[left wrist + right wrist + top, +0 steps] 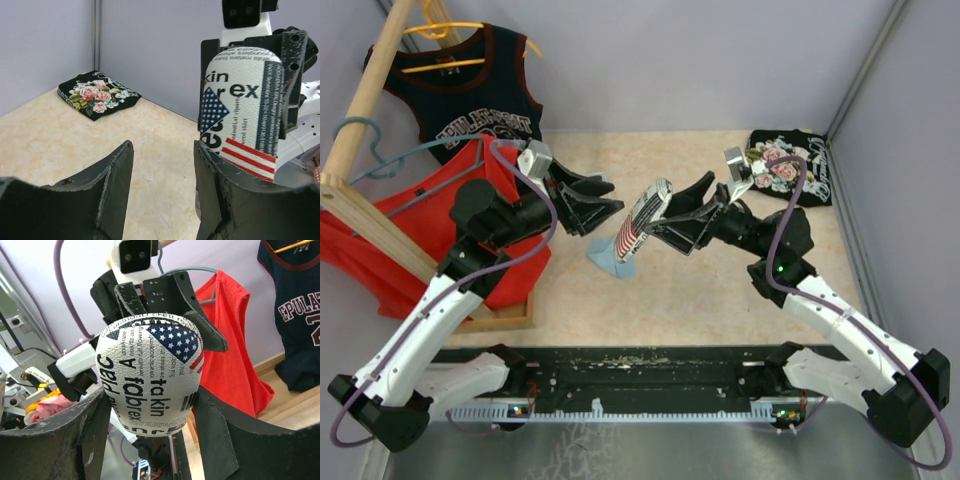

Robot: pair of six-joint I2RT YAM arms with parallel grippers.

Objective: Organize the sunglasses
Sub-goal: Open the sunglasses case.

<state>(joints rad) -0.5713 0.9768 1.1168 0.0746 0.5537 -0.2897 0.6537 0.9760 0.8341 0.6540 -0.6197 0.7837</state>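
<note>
- White case w/ flag print (645, 215) is clamped btwn the fingers of the R gripper (660, 220). It is gripped across its long sides and tilted, one rounded end toward the other arm (prob. so that end can be reached).
- Case hangs over the light-blue cloth (608, 255) on the table (720, 300). Can't tell whether its low end touches the cloth.
- L gripper (613, 196): jaws apart, nothing btwn them, hovering just beside the case's upper end. In its own wrist view the case stands beyond the right-hand finger, not in the gap, so no grip there.
- Sunglasses: not visible in any view, so I can't say where they are. They may be inside the case (a guess; it hides its contents).
- Step in hand, my read: two-arm handling of the case. R steadies it while L lines up on the free end.
- Risk: if L closes off-centre, it could twist the case in R's hold.
- Folded floral garment (785, 165) lies in the far right corner, well apart, no part in this.
</note>
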